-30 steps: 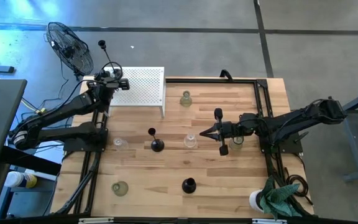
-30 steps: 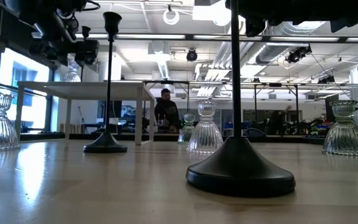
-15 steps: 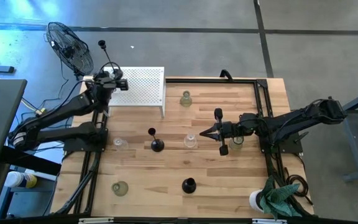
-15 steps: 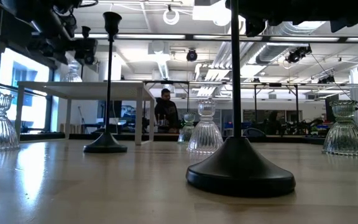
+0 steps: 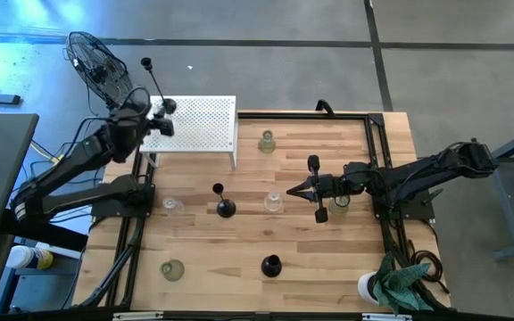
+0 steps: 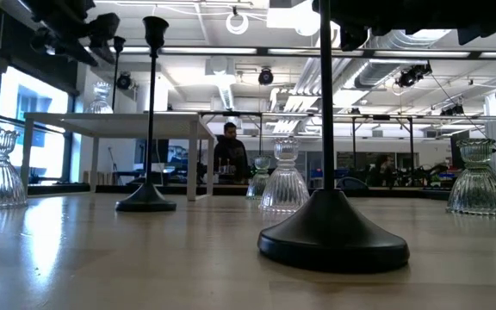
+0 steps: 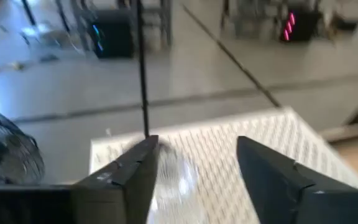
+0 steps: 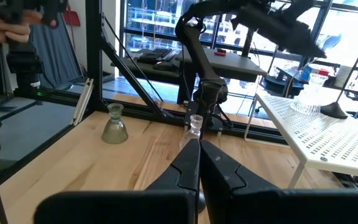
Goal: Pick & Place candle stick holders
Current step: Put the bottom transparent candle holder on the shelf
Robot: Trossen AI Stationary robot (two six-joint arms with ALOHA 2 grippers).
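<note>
A clear glass candle holder (image 7: 173, 177) stands by its base on the white perforated stand (image 5: 205, 123) at the far left, next to a black holder (image 5: 154, 82). It also shows in the low view (image 6: 100, 96). My left gripper (image 7: 194, 146) is open and empty above that glass holder, over the stand's left part (image 5: 161, 120). My right gripper (image 5: 294, 191) is shut and empty at mid-table, and shows shut in its wrist view (image 8: 197, 146). A tall black holder (image 5: 319, 201) stands at mid-table, left of the right arm. Several glass holders, among them one at mid-table (image 5: 273, 201), and one more black one (image 5: 226, 209) (image 5: 270, 265) stand on the table.
A fan (image 5: 96, 67) stands beyond the table's far left corner. A black frame rail (image 5: 377, 152) runs along the right side. A white cup with a green cloth (image 5: 391, 283) sits at the near right corner. A person (image 6: 229, 153) is in the room behind.
My left gripper has risen and drawn back toward the table's far left, away from the glass holder, which stays standing on the white stand.
</note>
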